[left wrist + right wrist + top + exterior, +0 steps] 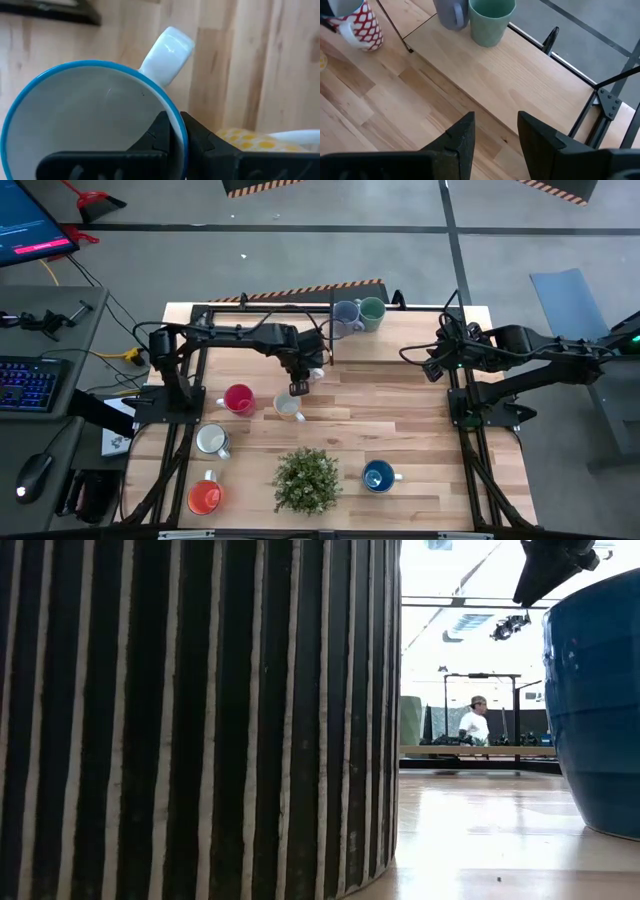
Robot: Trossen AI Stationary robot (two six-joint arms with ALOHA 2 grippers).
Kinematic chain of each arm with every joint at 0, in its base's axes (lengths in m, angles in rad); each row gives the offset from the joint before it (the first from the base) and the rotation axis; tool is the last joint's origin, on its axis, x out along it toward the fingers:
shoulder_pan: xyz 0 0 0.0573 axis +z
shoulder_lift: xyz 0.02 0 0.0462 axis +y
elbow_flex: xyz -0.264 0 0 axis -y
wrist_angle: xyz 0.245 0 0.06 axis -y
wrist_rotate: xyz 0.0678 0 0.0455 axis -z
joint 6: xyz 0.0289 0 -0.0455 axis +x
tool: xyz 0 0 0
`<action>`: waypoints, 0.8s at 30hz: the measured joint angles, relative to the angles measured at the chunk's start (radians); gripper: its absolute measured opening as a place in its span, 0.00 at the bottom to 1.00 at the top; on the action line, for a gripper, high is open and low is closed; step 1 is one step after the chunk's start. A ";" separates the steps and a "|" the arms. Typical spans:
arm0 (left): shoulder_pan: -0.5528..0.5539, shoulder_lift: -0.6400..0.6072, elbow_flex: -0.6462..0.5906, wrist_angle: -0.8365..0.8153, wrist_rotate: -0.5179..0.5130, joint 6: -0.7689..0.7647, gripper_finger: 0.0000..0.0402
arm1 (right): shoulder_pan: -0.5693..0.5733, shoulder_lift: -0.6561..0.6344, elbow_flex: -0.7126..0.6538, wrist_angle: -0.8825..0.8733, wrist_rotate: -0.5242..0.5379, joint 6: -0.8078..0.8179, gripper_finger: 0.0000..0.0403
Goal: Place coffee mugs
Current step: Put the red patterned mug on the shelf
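Left gripper pinches the blue-rimmed white ceramic mug's wall, body largely hidden; right gripper gapes empty by the table's right edge.

I see a worktop of pale, smooth wood planks with visible grain. The white mug looks like glossy glazed ceramic, and the blue mug shines too.
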 joint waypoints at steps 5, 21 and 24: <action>-0.036 0.000 0.000 0.027 -0.001 -0.016 0.02 | 0.000 0.000 0.000 0.008 0.000 0.018 0.31; -0.096 0.115 0.226 0.010 0.001 0.024 0.02 | 0.000 0.085 0.000 0.096 -0.001 -0.017 0.31; -0.099 0.173 0.314 -0.034 0.000 0.051 0.02 | 0.000 0.090 0.000 0.095 0.014 -0.006 0.31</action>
